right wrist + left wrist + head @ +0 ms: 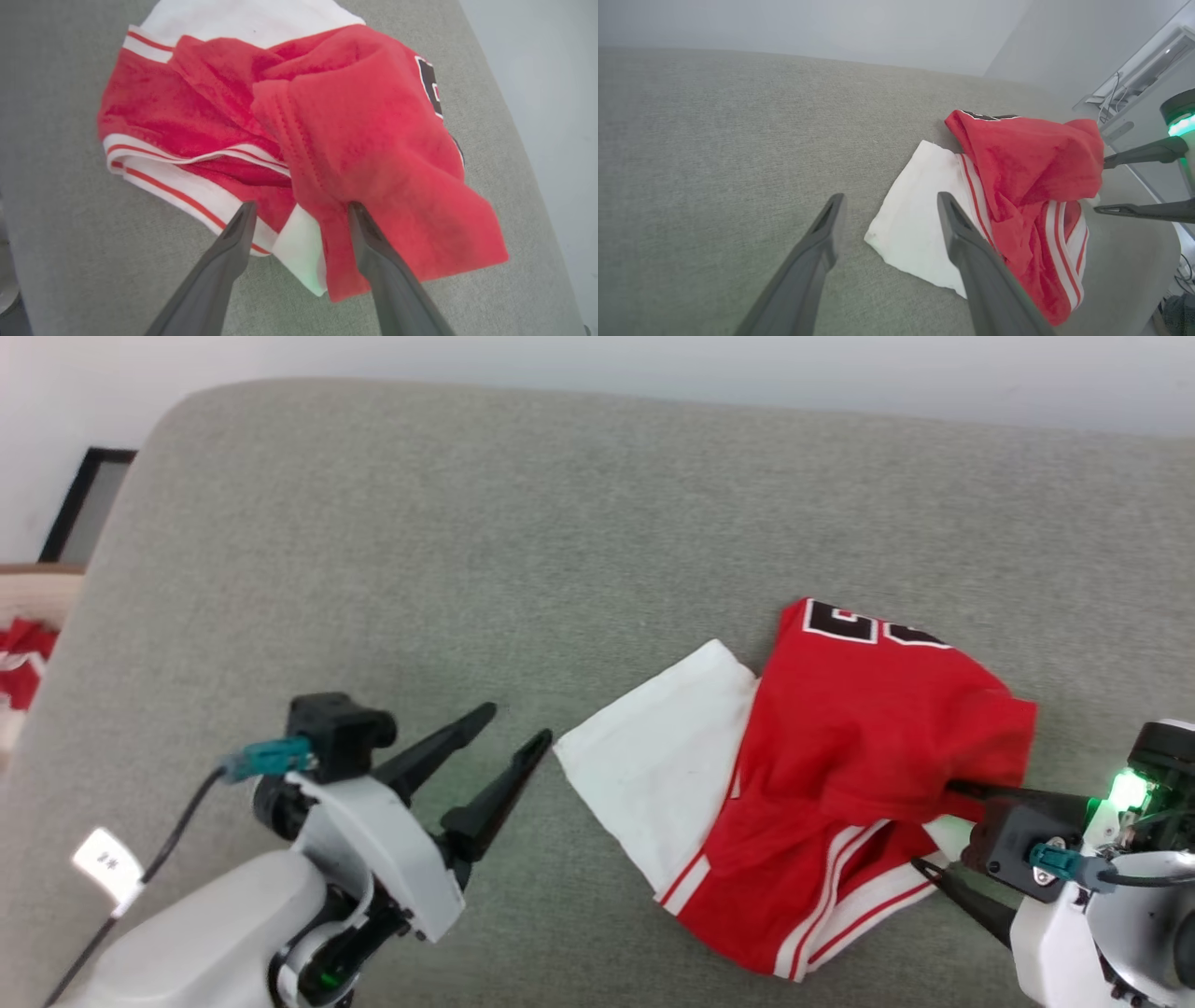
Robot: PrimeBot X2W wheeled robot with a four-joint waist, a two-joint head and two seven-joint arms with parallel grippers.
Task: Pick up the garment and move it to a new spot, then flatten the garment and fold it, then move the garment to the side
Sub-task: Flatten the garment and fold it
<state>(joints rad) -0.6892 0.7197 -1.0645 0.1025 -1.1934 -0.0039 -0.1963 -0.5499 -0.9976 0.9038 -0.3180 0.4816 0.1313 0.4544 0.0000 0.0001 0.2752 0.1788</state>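
At the near left, left gripper [518,726] [891,198]: fingers spread wide, holding nothing, above bare cushion, tips just beside the white sleeve's corner.
At the near right, right gripper [934,826] [302,207]: fingers spread wide and not clamped; they straddle the shirt's near edge, and one finger is over a red flap.
Wrist light [1127,791]: glowing green on the right arm.
Cushion [467,523] [714,140] [70,242]: grey-green woven fabric, flat, with a rounded far-left corner.
Shirt [868,728] [1031,158] [373,130]: on the cushion's right half, crumpled and folded over itself, well clear of the far edge.
Sleeve [653,765] [915,219]: white, spread flat toward the left gripper.
Body: red, bunched in loose folds, one flap raised toward the right gripper.
Trim [840,896] [187,196]: red and white stripes along the near edge.
Lettering [845,621] [430,88]: black with white edging, partly visible on the far fold; not readable.
Basket [37,583]: beige, off the cushion's left side, with a red and white cloth [23,663] in it.
Frame [89,504]: black, leaning at the far left.
Wall [653,373]: pale and plain beyond the cushion.
Shelf [1125,93]: white, with cables, at the far right in the left wrist view.
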